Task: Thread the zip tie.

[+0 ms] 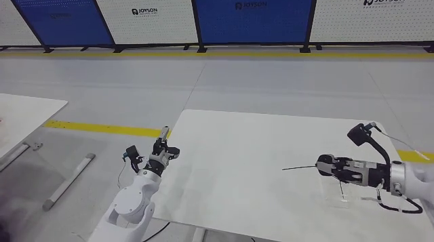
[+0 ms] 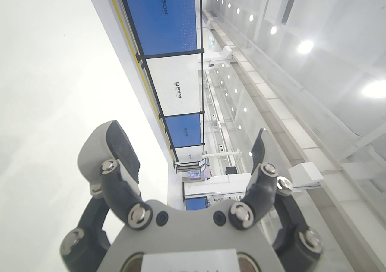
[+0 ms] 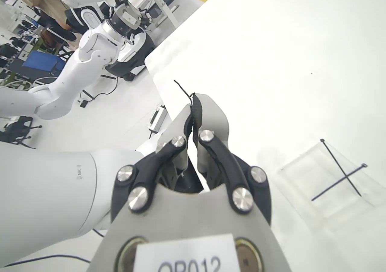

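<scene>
The right gripper (image 3: 194, 104) hangs over the right part of the white table (image 1: 258, 174), and its fingers are pressed together on a black zip tie (image 3: 182, 89). A long thin end of the tie sticks out past the fingertips and points approx. toward the other arm. I cannot tell which end this is, the head or the tail.

The left gripper (image 2: 190, 140) is at the left edge of the table, well apart from the right one. It points level and forward w/ its fingers wide apart and nothing between them.

Under the right arm a clear flat tray (image 3: 304, 170) lies on the table, and two spare ties (image 3: 343, 176) lie in it, crossed one over the other.

About handling, in my opinion: such a tie is very light, thin and smooth, so it can slip or turn between the pads. It is springy rather than soft, i.e. the free end bends and wobbles if too much of it sticks out. I think the best place to grip is close to the end that must go in, so that the tip stays steady. The second gripper should take the head by its flat sides and leave the slot free. The slot is small, so the aim must be exact.
</scene>
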Tool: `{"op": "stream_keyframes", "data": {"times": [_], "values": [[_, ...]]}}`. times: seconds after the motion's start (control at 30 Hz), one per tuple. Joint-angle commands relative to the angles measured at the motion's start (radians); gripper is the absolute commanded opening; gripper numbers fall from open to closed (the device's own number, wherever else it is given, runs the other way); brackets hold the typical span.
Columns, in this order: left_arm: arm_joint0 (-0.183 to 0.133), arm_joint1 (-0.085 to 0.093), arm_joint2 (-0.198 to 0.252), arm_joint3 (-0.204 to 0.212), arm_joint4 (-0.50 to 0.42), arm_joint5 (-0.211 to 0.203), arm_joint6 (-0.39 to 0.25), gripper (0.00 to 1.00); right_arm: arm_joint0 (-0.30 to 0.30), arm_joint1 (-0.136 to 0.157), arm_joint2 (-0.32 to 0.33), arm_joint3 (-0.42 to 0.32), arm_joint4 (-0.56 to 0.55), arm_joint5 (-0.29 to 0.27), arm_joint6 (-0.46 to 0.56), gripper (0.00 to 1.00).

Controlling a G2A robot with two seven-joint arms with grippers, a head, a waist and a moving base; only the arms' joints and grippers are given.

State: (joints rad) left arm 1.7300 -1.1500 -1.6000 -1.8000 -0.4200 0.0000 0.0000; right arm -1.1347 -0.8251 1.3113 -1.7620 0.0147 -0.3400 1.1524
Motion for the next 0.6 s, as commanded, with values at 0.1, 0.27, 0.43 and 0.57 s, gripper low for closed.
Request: {"op": "stream_keyframes", "data": {"times": [0.1, 0.27, 0.43, 0.57], "values": [[0.000, 0.000, 0.000, 0.000, 0.000, 0.000, 0.000, 1.00, 0.000, 0.000, 0.000, -0.001, -0.001, 0.000, -0.002, 0.00], [0.000, 0.000, 0.000, 0.000, 0.000, 0.000, 0.000, 1.00, 0.000, 0.000, 0.000, -0.001, -0.001, 0.000, -0.002, 0.00], [0.000, 0.000, 0.000, 0.000, 0.000, 0.000, 0.000, 1.00, -0.001, 0.001, -0.006, -0.034, -0.070, 0.000, -0.025, 0.00], [0.000, 0.000, 0.000, 0.000, 0.000, 0.000, 0.000, 1.00, 0.012, 0.005, -0.016, -0.093, -0.179, 0.000, -0.039, 0.00]]}}
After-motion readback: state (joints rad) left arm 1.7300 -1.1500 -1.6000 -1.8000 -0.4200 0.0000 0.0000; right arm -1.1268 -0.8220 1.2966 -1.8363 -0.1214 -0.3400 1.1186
